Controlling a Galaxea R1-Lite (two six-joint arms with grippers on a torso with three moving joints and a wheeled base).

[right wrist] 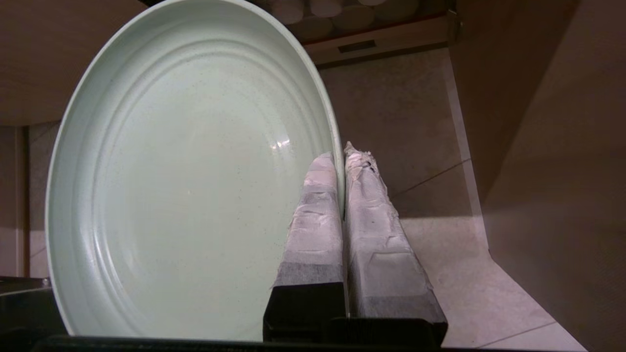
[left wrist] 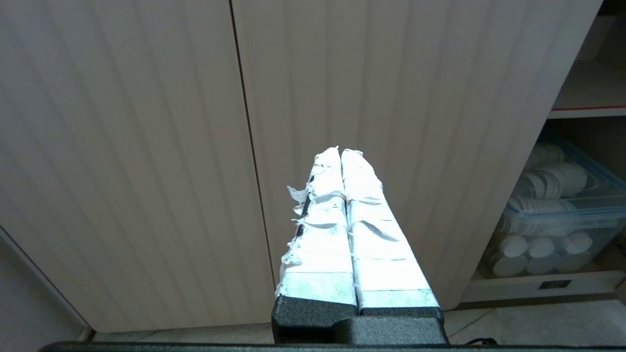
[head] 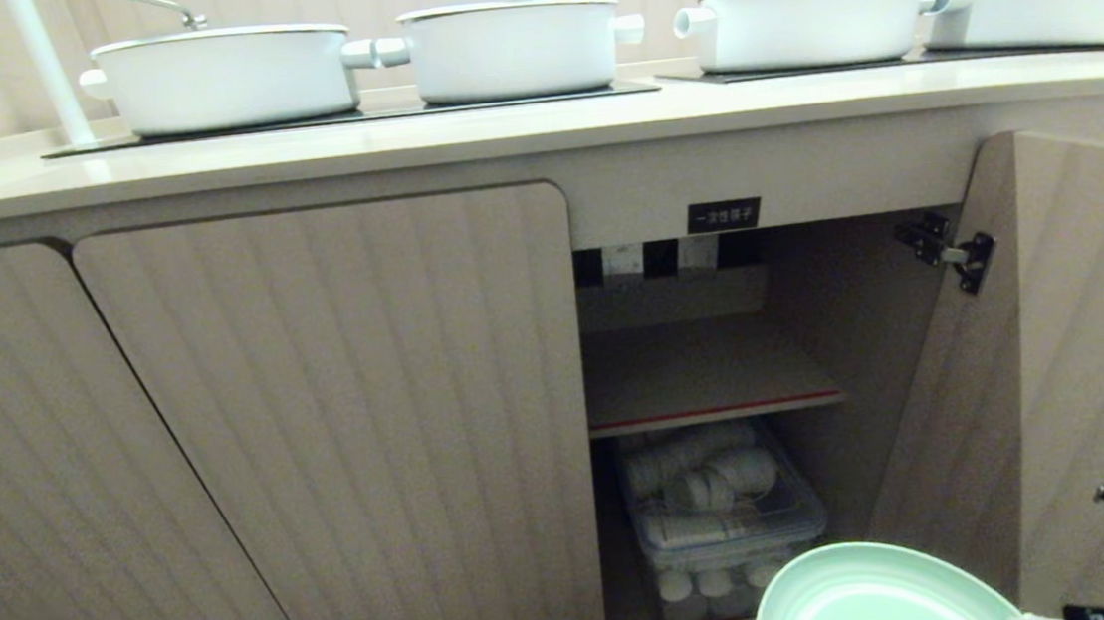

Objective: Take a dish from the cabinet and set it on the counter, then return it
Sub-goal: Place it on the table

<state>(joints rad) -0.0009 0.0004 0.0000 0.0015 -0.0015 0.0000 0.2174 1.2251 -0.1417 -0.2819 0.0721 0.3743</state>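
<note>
Right gripper [right wrist: 341,155] tight on dish [right wrist: 186,171] rim, outside open cabinet [head: 708,376].

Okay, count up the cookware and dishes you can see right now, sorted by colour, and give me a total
White pots on the counter: 4 —
Mint-green dish, held by the right gripper: 1
Total: 5

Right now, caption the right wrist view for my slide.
Right gripper pinching the mint-green plate by its rim, outside the open cabinet.
</note>
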